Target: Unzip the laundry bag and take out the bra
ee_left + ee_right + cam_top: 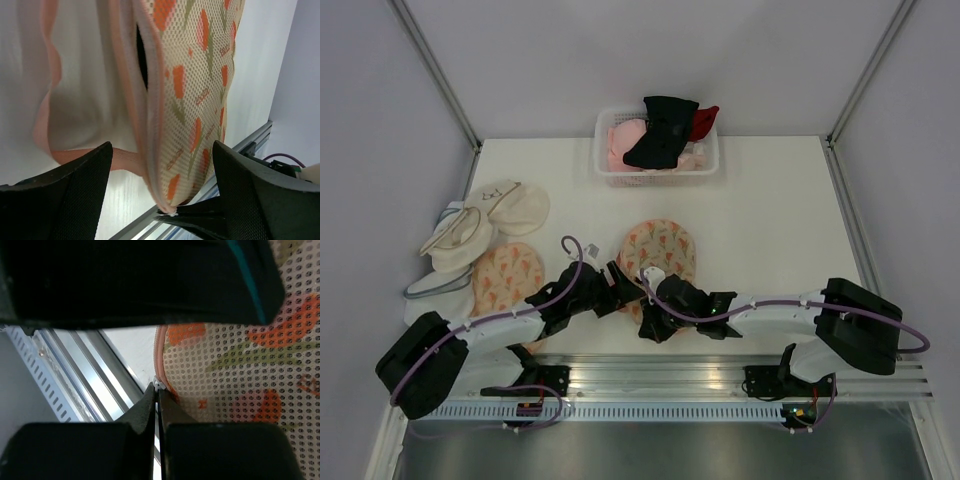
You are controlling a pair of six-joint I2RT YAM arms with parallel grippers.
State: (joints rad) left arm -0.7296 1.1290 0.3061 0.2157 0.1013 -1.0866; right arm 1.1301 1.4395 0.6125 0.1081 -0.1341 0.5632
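Observation:
The laundry bag, peach mesh with an orange-and-green print and pink zipper edging, lies mid-table. My left gripper is open, its jaws either side of the bag's near end. My right gripper is shut on the small white zipper pull at the bag's near edge. In the left wrist view the right fingers pinch that pull. A dark slit gapes along the zipper. The bra is hidden.
A smaller, more orange printed pouch and plain cream pouches lie at the left. A white basket at the back holds black, pink and red garments. The aluminium rail runs just in front of the grippers.

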